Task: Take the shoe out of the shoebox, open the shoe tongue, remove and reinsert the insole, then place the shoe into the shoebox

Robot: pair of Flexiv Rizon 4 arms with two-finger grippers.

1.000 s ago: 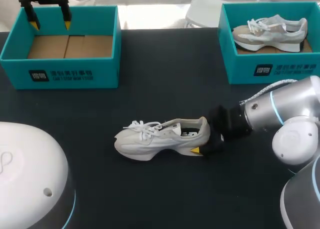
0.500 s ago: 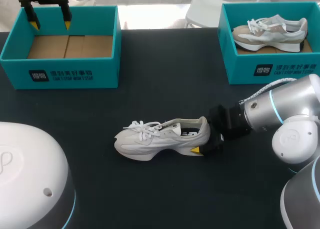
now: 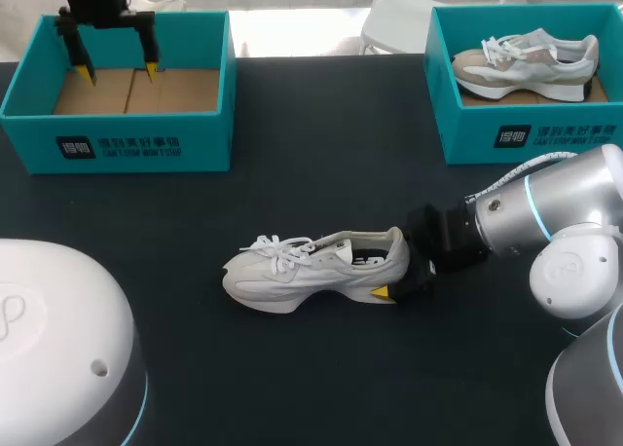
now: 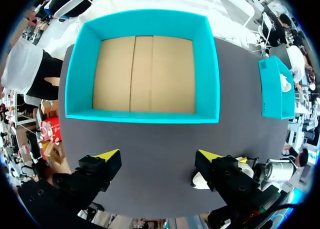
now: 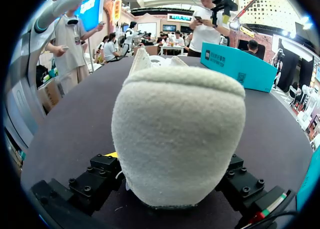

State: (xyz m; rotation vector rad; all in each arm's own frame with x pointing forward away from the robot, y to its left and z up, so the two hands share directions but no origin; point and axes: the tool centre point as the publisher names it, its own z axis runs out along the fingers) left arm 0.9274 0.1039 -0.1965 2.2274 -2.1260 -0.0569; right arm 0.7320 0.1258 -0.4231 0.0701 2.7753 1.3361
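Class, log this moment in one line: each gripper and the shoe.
left gripper: open, over empty shoebox | right gripper: shut on shoe heel | shoe: upright on table

Silver right arm (image 3: 550,217) — blue light ring, black yellow-tipped jaws.

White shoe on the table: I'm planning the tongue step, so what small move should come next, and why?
Probably bring the left gripper, open above the empty shoebox, down toward the white shoe and its laces. The right gripper seems to clamp the heel, leaving the laced front free.
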